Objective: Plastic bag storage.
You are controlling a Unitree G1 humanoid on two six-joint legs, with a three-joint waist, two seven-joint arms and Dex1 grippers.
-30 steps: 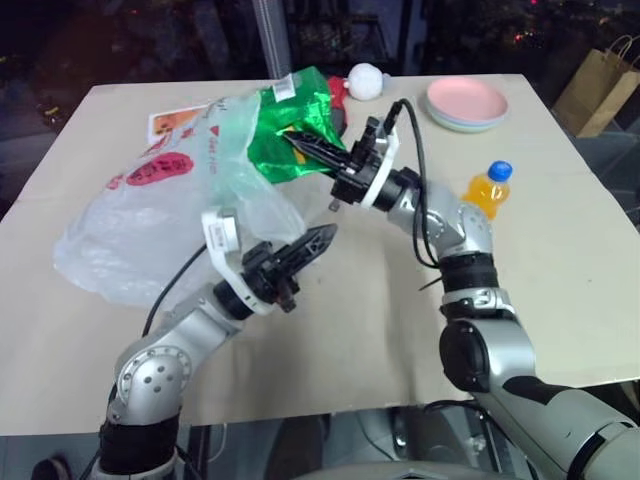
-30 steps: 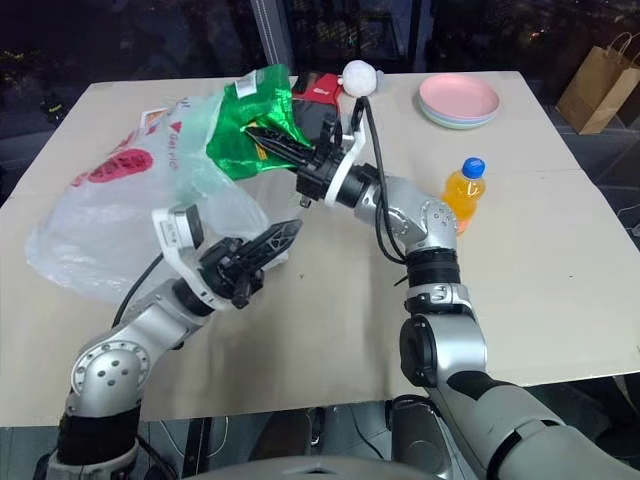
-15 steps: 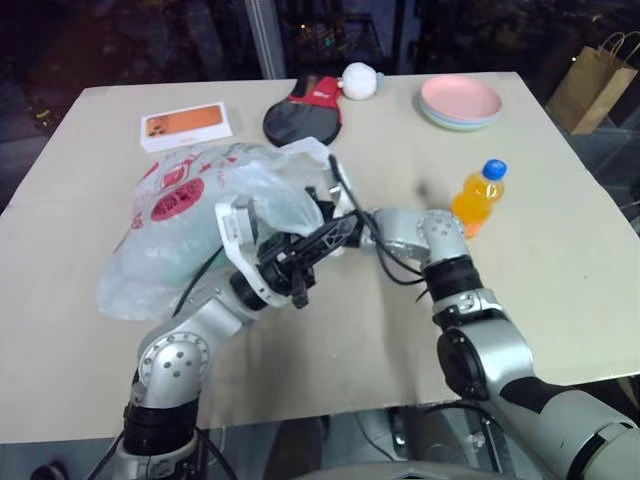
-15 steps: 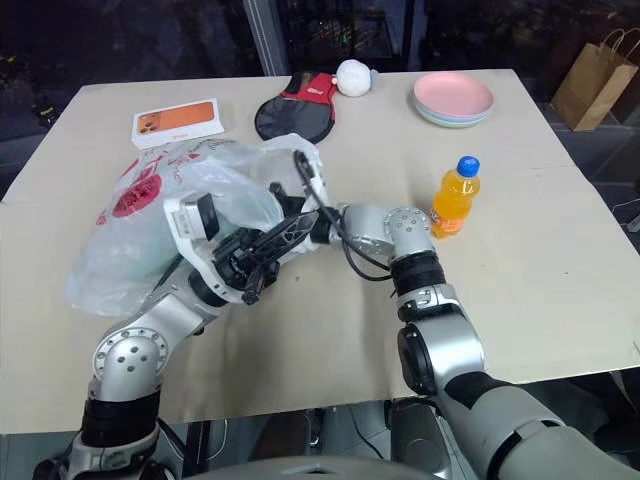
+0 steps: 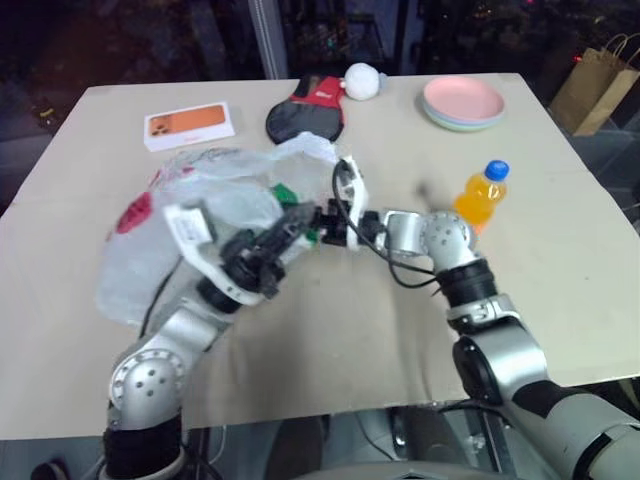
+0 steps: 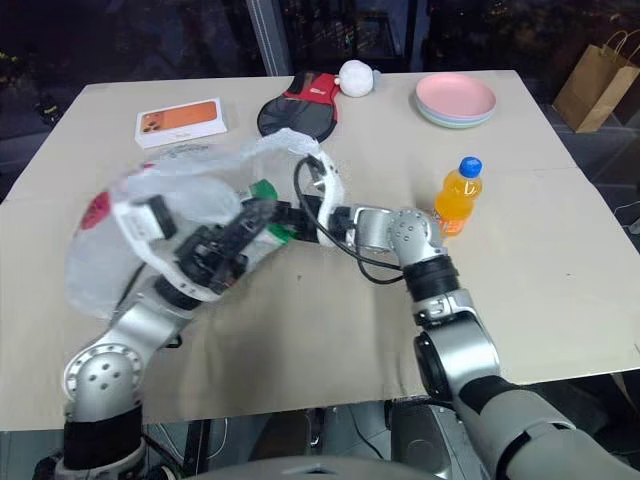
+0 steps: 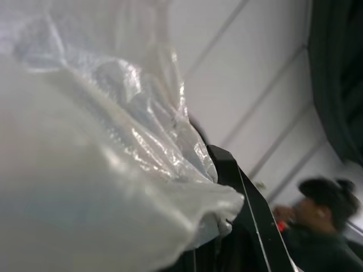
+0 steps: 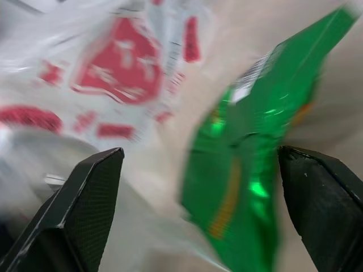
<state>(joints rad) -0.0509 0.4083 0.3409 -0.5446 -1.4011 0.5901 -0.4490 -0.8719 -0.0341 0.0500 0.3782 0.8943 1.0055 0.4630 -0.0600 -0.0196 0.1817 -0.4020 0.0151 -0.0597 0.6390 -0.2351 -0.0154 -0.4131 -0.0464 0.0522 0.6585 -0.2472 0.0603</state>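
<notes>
**Right wrist view: packet just let go inside the bag**

Left of the bottle [image 5: 482, 195], the plastic bag [image 5: 190, 215] lies on the table [image 5: 560, 270]. The left gripper [image 5: 278, 232] pinches its rim, holding the mouth up. Just right of that, the right gripper [image 8: 198, 212] stands spread, the green packet [image 8: 249, 170] loose between its fingers. Filling looks under way; next, I judge, the right arm must back out without snagging film. Beyond the table are dark windows and a paper bag [image 5: 592, 88].

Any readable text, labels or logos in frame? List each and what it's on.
Nothing reads as words.
Plastic bag: red logos and lettering, too blurred to read.
Green snack packet: white label patch near one corner, unreadable.
Orange box: print too small to read.
Orange drink bottle: no legible label.
</notes>
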